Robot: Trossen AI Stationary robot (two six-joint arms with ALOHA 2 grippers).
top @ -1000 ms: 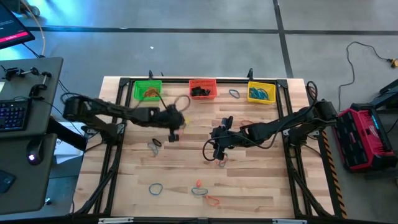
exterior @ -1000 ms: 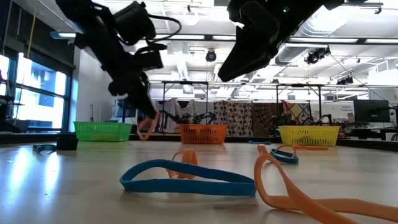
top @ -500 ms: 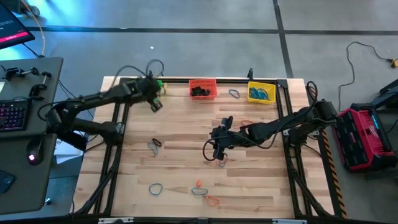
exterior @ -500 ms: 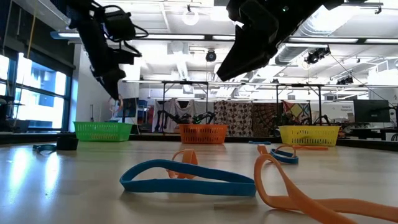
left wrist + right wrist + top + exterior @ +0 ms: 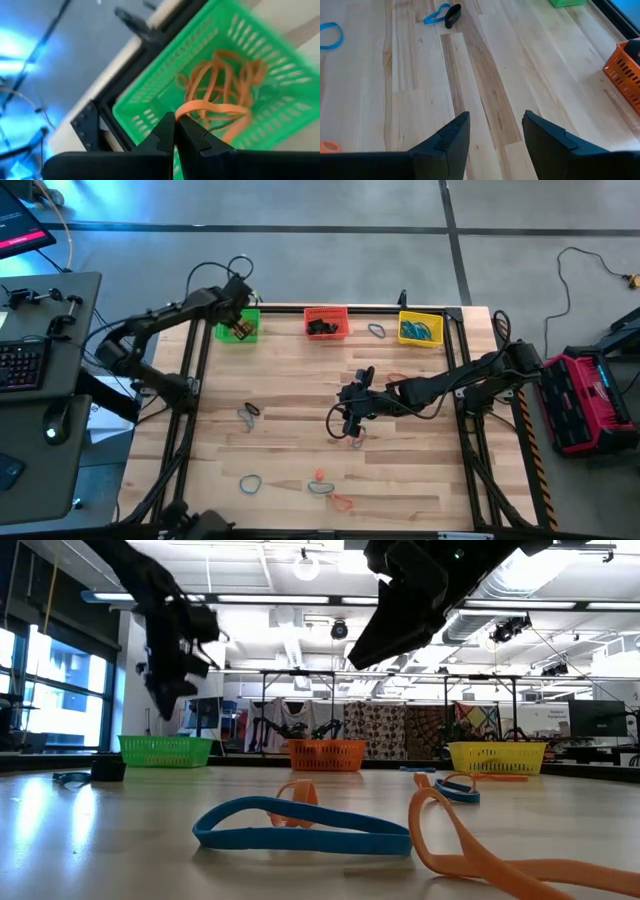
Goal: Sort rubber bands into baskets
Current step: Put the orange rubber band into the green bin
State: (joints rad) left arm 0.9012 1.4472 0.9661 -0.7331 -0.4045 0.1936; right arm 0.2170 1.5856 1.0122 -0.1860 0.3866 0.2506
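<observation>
Three mesh baskets stand along the far edge: green (image 5: 228,323), red-orange (image 5: 325,322) and yellow (image 5: 420,328). My left gripper (image 5: 240,329) hangs over the green basket (image 5: 250,60), shut on an orange rubber band (image 5: 210,107); a heap of orange bands (image 5: 225,80) lies in that basket. My right gripper (image 5: 495,135) stands open above the bare middle of the table (image 5: 345,418), with nothing between its fingers. Loose bands lie on the wood, among them a blue one (image 5: 300,827) and an orange one (image 5: 480,850). My left gripper pinches the orange band at one end of its loop (image 5: 184,107) between its two fingertips. The fingers come slanting down from above. The rest of the band trails off from the tips, lifted clear over the green basket's inside.
Loose bands lie at left of centre (image 5: 248,412), near the front edge (image 5: 250,482) (image 5: 320,485) (image 5: 342,502) and between the red-orange and yellow baskets (image 5: 376,331). A black frame rail (image 5: 185,410) runs along the table's sides. Bare wood lies between the arms.
My left gripper has swung from the table's middle toward the far left corner and a little upward, turning as it went, and now stands over the green basket, still shut on the orange band it carries.
</observation>
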